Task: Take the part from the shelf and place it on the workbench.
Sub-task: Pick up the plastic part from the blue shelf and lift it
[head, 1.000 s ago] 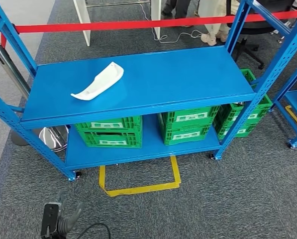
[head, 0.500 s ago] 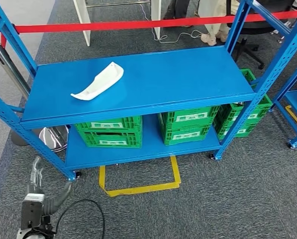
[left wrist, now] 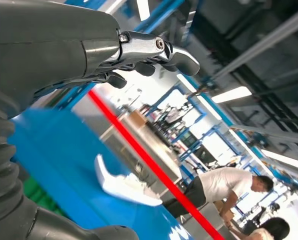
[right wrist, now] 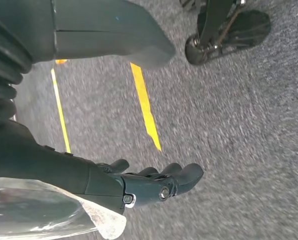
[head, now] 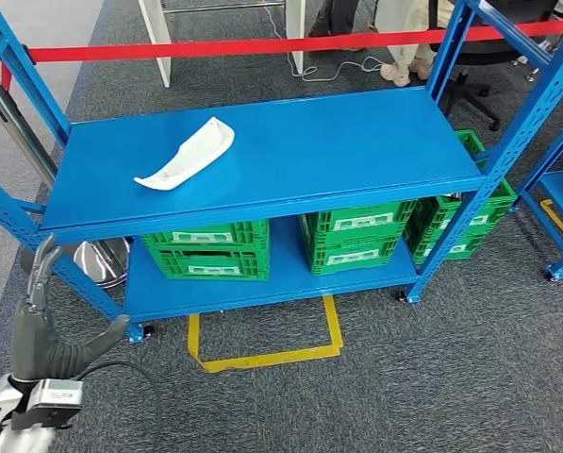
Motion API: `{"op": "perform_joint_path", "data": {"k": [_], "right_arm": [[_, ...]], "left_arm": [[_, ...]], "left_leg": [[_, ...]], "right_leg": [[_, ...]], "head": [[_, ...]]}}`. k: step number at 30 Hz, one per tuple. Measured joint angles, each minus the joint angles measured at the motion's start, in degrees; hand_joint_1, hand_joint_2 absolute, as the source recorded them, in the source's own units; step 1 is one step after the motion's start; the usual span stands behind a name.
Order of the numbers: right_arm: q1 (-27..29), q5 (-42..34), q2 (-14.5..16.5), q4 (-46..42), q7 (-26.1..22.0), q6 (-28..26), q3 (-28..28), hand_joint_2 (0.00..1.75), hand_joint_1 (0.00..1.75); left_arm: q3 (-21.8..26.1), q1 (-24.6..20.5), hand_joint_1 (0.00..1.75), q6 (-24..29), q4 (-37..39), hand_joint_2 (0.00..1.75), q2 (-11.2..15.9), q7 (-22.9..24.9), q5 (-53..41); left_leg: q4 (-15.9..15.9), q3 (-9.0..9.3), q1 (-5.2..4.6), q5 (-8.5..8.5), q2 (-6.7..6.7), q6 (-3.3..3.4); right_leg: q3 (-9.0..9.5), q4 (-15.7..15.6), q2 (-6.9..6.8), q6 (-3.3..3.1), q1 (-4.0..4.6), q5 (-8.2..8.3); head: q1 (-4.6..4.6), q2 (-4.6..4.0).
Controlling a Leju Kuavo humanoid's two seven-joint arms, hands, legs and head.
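A long white curved plastic part (head: 188,154) lies on the left half of the blue shelf's top board (head: 321,142). It shows as well in the left wrist view, part (left wrist: 125,184), resting on the blue board. My left hand (head: 41,326) is raised at the lower left, below and in front of the shelf's left end, fingers spread and holding nothing. Its fingers (left wrist: 150,50) stand apart from the part. My right hand (right wrist: 140,182) hangs over grey carpet, fingers straight and apart, empty.
Green crates (head: 208,250) fill the lower shelf board, with more (head: 356,236) to the right. Blue uprights (head: 503,142) frame the shelf. A red barrier tape (head: 264,44) runs behind it. Yellow floor marking (head: 264,354) lies in front. People stand beyond the tape.
My left hand has risen from the bottom edge toward the shelf's left end, its fingers spreading upward. The part has not moved.
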Motion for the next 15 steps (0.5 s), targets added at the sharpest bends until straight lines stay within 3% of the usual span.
{"op": "perform_joint_path", "data": {"k": [3,7,11,15], "right_arm": [[0.0,2.2,0.0,0.3,-1.9,-0.6,0.3,0.00,0.00],[0.0,3.6,-0.1,0.5,-5.9,0.9,0.5,0.00,0.00],[0.0,3.9,-0.4,0.7,-10.1,4.0,0.6,1.75,0.00],[0.0,4.4,-0.8,0.9,-14.0,7.0,0.8,1.75,0.00]], "left_arm": [[-0.8,-0.3,0.00,0.4,-1.9,1.75,3.7,1.7,-3.3],[-1.9,-1.1,0.00,-0.4,-2.9,1.75,8.8,4.5,-8.0],[-2.7,-2.7,0.00,-2.5,-2.9,1.75,13.5,7.6,-12.2],[-3.7,-4.6,0.00,-5.6,-2.8,1.75,17.7,10.7,-15.9]], "left_leg": [[0.0,0.00,0.00,0.00,0.00,0.00],[0.0,0.00,0.00,0.00,0.01,0.00],[0.0,0.00,0.01,0.00,0.01,0.00],[0.0,0.00,0.01,0.01,0.02,0.00]], "right_leg": [[-0.01,0.0,0.00,0.00,0.00,0.00],[-0.03,0.0,0.01,0.00,0.01,0.00],[-0.02,0.0,0.01,0.00,0.01,0.00],[-0.02,0.0,0.01,0.00,0.00,0.00]], "head": [[0.01,0.00],[0.00,0.00],[0.00,0.00],[0.01,0.00]]}}
